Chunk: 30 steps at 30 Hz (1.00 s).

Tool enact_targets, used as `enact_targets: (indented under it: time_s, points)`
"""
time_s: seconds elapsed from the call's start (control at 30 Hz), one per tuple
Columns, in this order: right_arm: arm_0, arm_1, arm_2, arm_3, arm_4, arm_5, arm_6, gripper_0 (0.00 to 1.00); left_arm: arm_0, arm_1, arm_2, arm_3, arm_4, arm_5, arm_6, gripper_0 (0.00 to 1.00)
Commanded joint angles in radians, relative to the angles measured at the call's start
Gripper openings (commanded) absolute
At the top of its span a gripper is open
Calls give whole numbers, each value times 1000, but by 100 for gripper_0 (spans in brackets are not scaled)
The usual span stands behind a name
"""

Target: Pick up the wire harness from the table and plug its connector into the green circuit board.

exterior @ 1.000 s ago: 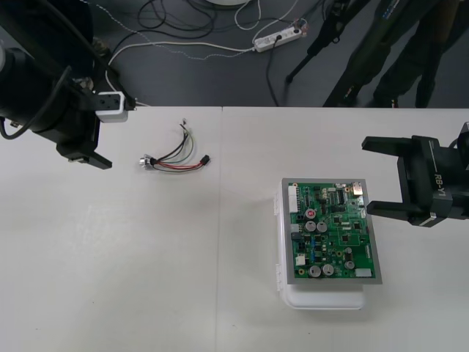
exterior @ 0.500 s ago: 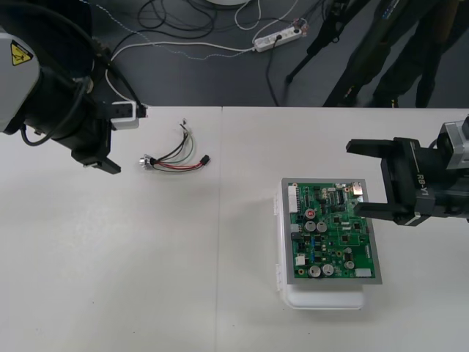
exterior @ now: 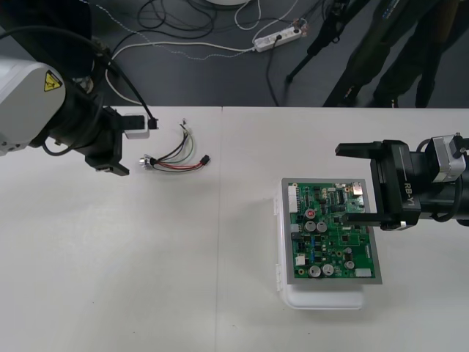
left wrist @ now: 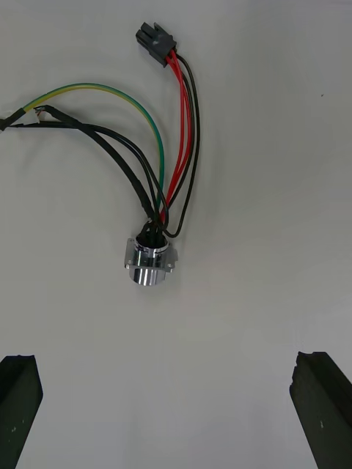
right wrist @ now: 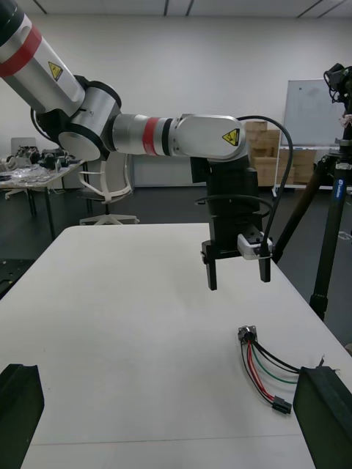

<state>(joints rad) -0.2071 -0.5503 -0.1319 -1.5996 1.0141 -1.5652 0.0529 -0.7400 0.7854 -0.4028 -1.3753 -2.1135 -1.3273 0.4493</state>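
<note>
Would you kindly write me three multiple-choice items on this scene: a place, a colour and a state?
1. Where does the wire harness lie? A) in the circuit board B) on the table by the left gripper C) hanging in the air
2. What colour is its plug? A) white B) yellow C) black
3. How do the left gripper's jaws stand? A) open B) shut on the harness C) shut on nothing
Answers: 1 B, it rests flat on the table, apart from the circuit board; 2 C, the plug shows black; 3 A, they stand far apart, short of the socket.
</note>
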Motion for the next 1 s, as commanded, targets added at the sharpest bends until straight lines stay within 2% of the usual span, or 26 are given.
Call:
enact_targets:
  time_s: [0.03,0.2,1.0]
  points:
    - [-26,-36,14,-25,-14,-6,4,100,-50,-11,-65,7,-28,148,-78,100]
    - [-26,-33,14,-25,-26,-6,24,100,-48,-32,-94,68,-37,226,-89,100]
    - [-28,-33,-5,-25,-22,-6,32,100,-50,-166,-94,246,-105,352,-113,100]
